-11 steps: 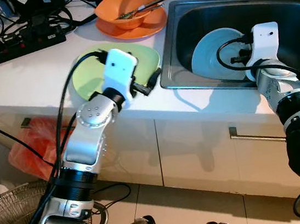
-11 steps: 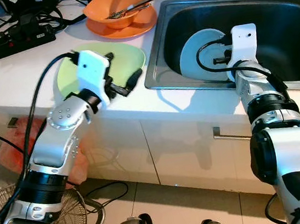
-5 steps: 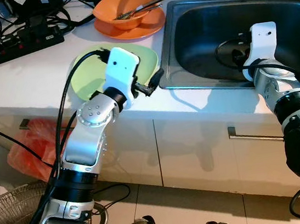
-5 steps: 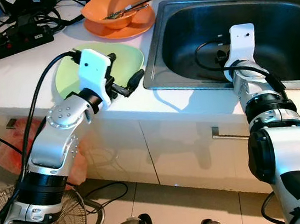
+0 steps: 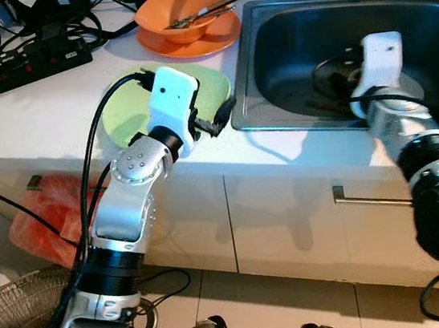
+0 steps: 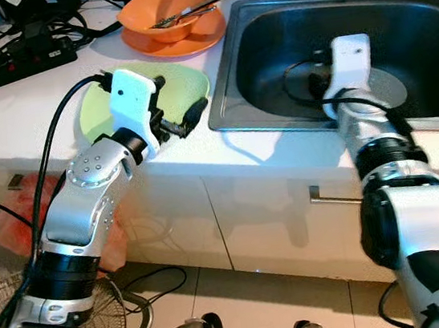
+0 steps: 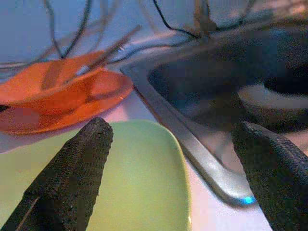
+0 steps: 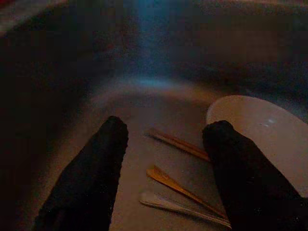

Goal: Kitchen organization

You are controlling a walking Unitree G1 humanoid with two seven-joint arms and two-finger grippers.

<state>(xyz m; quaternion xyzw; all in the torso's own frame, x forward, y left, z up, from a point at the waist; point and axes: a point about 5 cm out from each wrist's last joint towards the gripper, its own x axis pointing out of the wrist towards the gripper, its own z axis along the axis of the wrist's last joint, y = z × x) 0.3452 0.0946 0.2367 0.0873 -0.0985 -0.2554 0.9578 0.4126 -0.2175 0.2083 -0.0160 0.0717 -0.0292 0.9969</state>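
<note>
Reaching down into the sink (image 5: 269, 52), the right gripper (image 8: 163, 159) spreads its fingers empty over chopsticks (image 8: 180, 144) and a spoon (image 8: 178, 204) on the basin floor. A white plate (image 8: 262, 134) lies at its 2 o'clock; a second ago it stood on edge, so it now seems released. The left gripper (image 7: 168, 173) hangs apart over the green plate (image 5: 124, 116). An orange bowl (image 5: 183, 11) sits at 12 o'clock. No readable writing.
</note>
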